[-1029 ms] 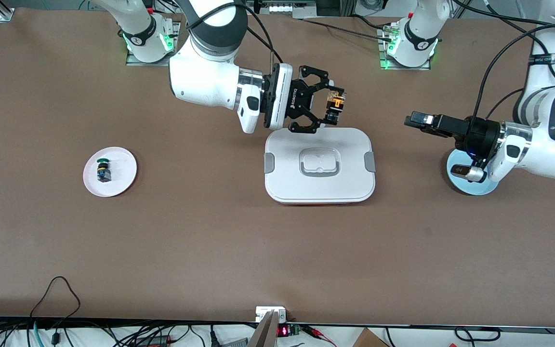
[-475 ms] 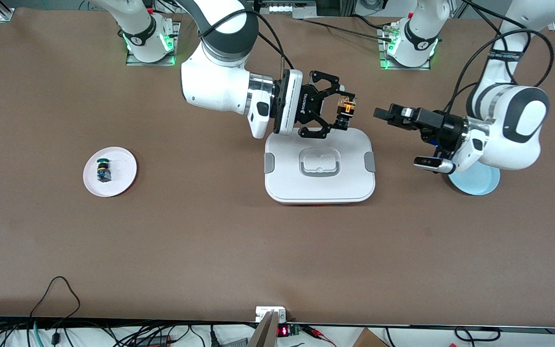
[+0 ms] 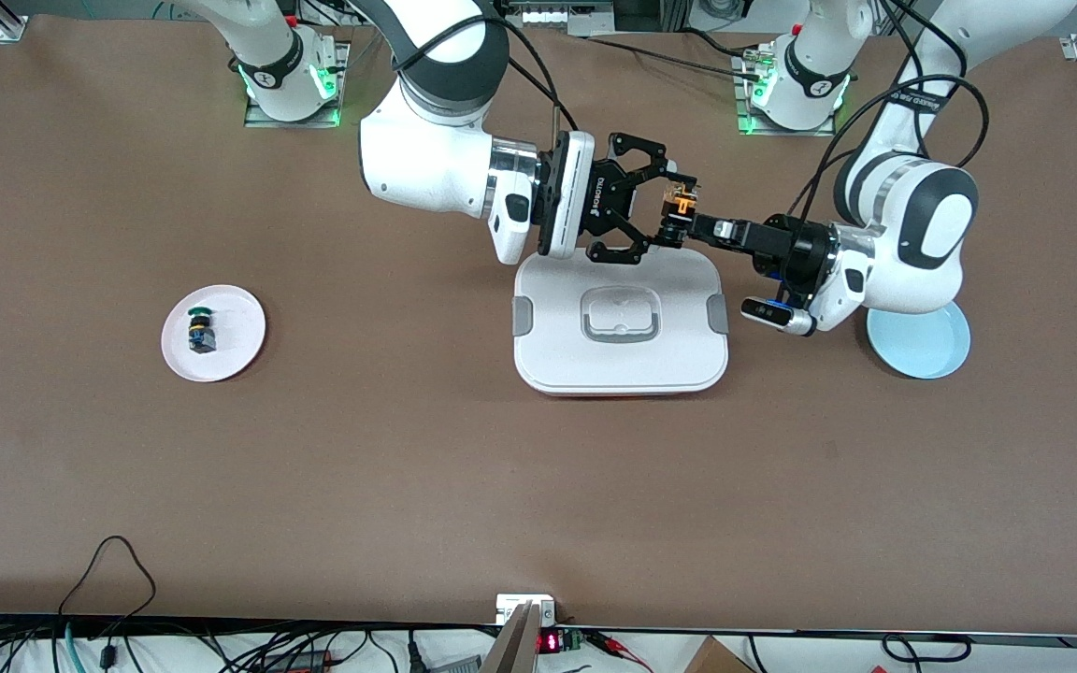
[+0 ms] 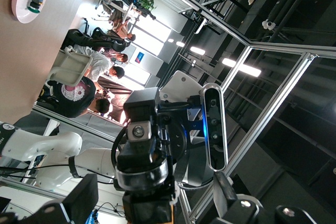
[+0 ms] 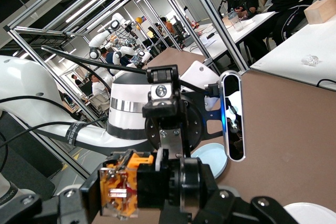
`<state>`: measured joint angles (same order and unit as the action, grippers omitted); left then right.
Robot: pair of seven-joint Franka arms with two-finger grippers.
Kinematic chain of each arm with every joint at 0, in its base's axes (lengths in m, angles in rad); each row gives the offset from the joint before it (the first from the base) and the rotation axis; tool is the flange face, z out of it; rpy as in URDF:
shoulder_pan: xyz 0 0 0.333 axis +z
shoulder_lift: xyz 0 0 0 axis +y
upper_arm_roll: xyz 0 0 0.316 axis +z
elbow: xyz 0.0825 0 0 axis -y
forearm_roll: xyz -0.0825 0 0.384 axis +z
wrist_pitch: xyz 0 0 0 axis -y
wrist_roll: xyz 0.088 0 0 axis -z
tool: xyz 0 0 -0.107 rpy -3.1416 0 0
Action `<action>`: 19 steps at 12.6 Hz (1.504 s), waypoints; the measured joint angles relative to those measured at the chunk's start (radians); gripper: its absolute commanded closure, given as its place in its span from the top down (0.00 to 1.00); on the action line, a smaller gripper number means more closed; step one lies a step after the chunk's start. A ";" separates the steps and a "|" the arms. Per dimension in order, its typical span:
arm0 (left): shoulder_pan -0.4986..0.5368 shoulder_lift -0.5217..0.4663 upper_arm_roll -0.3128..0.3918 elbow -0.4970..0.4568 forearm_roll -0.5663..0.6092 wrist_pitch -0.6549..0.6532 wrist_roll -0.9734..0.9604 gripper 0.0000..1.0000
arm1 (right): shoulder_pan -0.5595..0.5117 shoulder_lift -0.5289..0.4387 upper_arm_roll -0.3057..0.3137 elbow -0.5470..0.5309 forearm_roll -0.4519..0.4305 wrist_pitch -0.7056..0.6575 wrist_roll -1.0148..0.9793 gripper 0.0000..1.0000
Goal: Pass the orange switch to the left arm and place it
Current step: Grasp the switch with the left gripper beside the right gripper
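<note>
Meeting mid-air over the box (image 3: 621, 322), both grippers are at the handover point. Right gripper (image 3: 658, 207) is clamped on the orange switch (image 3: 679, 204), holding it up above the box edge nearest the arm bases, not touching the lid. Left gripper (image 3: 699, 226) has its fingers right at the switch, one each side; whether they've pinched it yet I can't tell. Right wrist view shows the switch's orange housing (image 5: 122, 184) up close with the left gripper (image 5: 167, 132) just beside it. Left wrist view shows the right gripper (image 4: 143, 179) straight ahead, an orange sliver at the frame edge.

Progress, judging by layout:
- Done: pickup off the white plate (image 3: 237, 329), which sits well apart from the box toward the right arm's end and now carries only the green-cap switch (image 3: 199, 331); carry up over the box w/o contact.
- In hand: the pass itself.
- Left: left gripper secures the switch, right lets go, then left carries it to the pale blue plate (image 3: 926, 342), near the box at the left arm's end, presumably the drop spot. Plate has nothing on it yet.

Roughly halfway.
</note>
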<state>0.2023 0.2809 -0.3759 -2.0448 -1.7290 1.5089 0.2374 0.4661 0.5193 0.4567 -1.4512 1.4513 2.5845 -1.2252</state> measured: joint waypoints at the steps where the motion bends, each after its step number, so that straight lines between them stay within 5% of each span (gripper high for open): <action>1: 0.001 0.000 0.000 -0.006 0.000 0.000 -0.001 0.87 | 0.000 0.000 0.000 0.000 0.000 0.000 0.000 0.14; 5: 0.006 0.000 -0.029 -0.029 -0.001 -0.011 -0.009 0.78 | 0.000 0.000 0.000 0.000 0.000 0.000 0.000 0.14; 7: 0.007 -0.002 -0.033 -0.029 -0.001 -0.021 -0.023 0.54 | 0.000 0.000 0.000 0.000 0.000 0.000 0.000 0.14; 11: 0.043 -0.013 -0.033 -0.031 -0.009 -0.071 -0.083 0.28 | 0.002 0.003 0.000 0.010 0.007 0.002 0.000 0.14; 16: 0.055 -0.016 -0.036 -0.032 -0.009 -0.079 -0.100 0.23 | 0.007 0.013 0.000 0.029 0.009 0.003 0.004 0.14; 17: 0.055 -0.016 -0.036 -0.032 -0.009 -0.079 -0.100 0.23 | 0.007 0.013 0.000 0.029 0.009 0.003 0.004 0.30; 18: 0.055 -0.016 -0.036 -0.032 -0.009 -0.079 -0.100 0.23 | 0.007 0.013 0.000 0.029 0.009 0.003 0.005 0.59; 19: 0.055 -0.016 -0.036 -0.032 -0.009 -0.079 -0.101 0.23 | 0.007 0.013 0.000 0.029 0.009 0.003 0.006 1.00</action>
<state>0.2572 0.2653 -0.4122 -2.0769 -1.7382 1.4304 0.1364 0.4733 0.5319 0.4566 -1.4226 1.4608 2.5878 -1.2189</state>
